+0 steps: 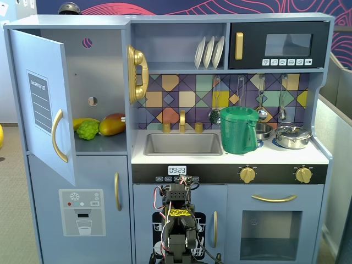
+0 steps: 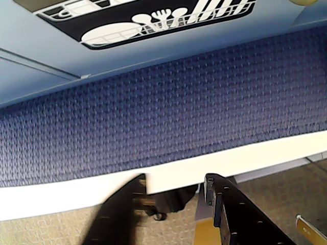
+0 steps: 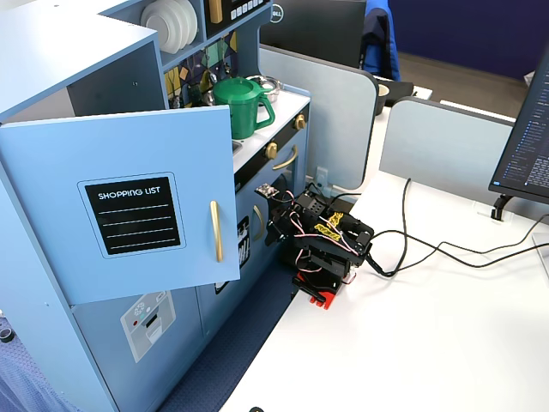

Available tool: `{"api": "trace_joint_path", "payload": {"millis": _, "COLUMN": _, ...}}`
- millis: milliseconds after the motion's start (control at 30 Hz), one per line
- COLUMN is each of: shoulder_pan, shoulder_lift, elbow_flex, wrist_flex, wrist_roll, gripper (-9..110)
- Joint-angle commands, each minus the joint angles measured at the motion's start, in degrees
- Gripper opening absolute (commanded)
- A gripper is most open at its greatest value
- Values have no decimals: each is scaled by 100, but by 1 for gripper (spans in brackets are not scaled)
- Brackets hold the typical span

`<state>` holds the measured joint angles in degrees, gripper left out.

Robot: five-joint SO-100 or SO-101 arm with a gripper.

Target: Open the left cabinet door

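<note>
The left cabinet door (image 1: 44, 104), pale blue with a black "SHOPPING LIST" panel and a curved gold handle (image 1: 58, 135), stands swung wide open. It also shows in the other fixed view (image 3: 120, 206). Toy fruit (image 1: 99, 127) lies on the shelf inside the cabinet. My arm (image 1: 176, 220) is folded low in front of the dish-rack door, well right of the open door and apart from it; it also shows in the other fixed view (image 3: 322, 245). In the wrist view my gripper (image 2: 173, 178) has its black jaws apart with nothing between them, over the table edge and floor.
The door with the water-dispenser picture (image 1: 82, 212) is closed below. The dish-rack door (image 2: 153, 20) is close above a blue mat (image 2: 163, 102). A green pitcher (image 1: 239, 130) and a pot (image 1: 292, 136) stand on the counter. Cables (image 3: 429, 249) cross the white table.
</note>
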<state>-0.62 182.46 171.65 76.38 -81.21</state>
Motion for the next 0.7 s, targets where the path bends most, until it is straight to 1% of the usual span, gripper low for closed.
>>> {"api": "trace_joint_path", "payload": {"millis": 0, "shoulder_pan": 176, "shoulder_lift": -26, "elbow_flex": 18, "wrist_flex": 1055, "wrist_roll": -9, "gripper": 0}}
{"api": "trace_joint_path", "payload": {"millis": 667, "shoulder_pan": 167, "shoulder_lift": -26, "elbow_flex": 18, "wrist_flex": 1037, "wrist_roll": 176, "gripper": 0}}
